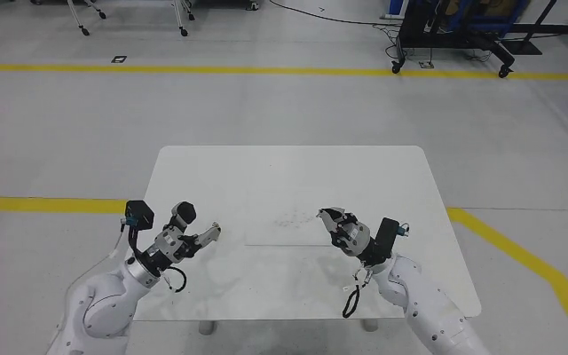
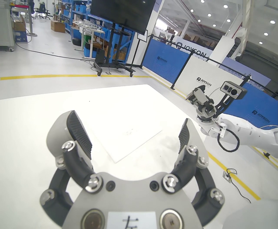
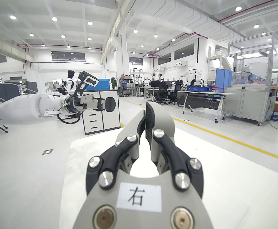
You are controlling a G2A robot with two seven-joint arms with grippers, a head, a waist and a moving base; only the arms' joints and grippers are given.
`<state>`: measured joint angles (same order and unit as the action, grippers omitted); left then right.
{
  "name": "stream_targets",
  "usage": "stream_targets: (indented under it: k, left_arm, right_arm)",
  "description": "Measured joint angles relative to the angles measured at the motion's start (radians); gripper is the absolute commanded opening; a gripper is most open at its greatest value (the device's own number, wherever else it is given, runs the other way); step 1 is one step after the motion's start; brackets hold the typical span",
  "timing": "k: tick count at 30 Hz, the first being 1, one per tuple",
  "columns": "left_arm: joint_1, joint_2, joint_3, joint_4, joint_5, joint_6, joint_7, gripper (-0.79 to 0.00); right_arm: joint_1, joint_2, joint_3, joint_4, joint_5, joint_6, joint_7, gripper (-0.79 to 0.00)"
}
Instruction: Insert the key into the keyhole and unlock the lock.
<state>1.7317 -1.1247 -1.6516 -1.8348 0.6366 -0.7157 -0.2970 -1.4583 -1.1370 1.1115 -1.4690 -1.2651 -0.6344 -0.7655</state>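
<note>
Pretty bright, even light from ceiling spots (image 3: 54,18) high above the right gripper (image 3: 146,110); white table (image 3: 217,173) washes out, wrist views bulge at edges.

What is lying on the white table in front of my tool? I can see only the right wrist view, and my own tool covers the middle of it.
Observer: A thin white rectangular sheet lies flat on the white rectangular table, near the middle.
Operator: Thank you. In my view the other arm's tool appears from the side. Is it open or shut?
Observer: The grey two-fingered left tool is open. Its black ribbed pads stand wide apart with nothing between them, and it points toward the sheet.
</note>
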Motion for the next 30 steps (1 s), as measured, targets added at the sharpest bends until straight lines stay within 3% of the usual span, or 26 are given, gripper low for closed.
stream_targets:
  k: [3,6,12,16,20,23,26,30]
  left_arm:
    - [-0.029,-0.003,0.041,0.036,-0.008,-0.02,0.018,0.0]
    - [-0.096,-0.005,0.123,0.118,-0.145,-0.126,-0.008,0.0]
    - [-0.294,0.002,0.298,0.283,-0.472,-0.282,-0.23,0.0]
    - [-0.396,0.006,0.386,0.357,-0.573,-0.297,-0.352,0.0]
    - [-0.439,0.012,0.415,0.416,-0.611,-0.297,-0.402,0.0]
    - [-0.454,0.016,0.423,0.423,-0.625,-0.297,-0.414,-0.111]
    - [-0.457,0.018,0.428,0.421,-0.604,-0.297,-0.412,-0.142]
    - [-0.456,0.019,0.439,0.42,-0.56,-0.297,-0.384,-0.36]
  right_arm:
    - [0.0,0.0,0.0,0.0,0.0,0.0,0.0,-0.785]
    - [0.005,-0.006,-0.021,-0.002,0.055,-0.043,0.015,-0.785]
    - [0.042,-0.027,-0.066,0.042,0.262,-0.135,0.051,-0.785]
    - [0.066,-0.04,-0.095,0.07,0.413,-0.188,0.11,-0.785]
    - [0.095,-0.051,-0.131,0.085,0.503,-0.191,0.225,-0.785]
    - [0.114,-0.057,-0.152,0.086,0.541,-0.159,0.331,-0.785]
    - [0.125,-0.063,-0.168,0.07,0.576,-0.129,0.412,-0.785]
    - [0.132,-0.069,-0.188,0.048,0.603,-0.121,0.482,-0.785]
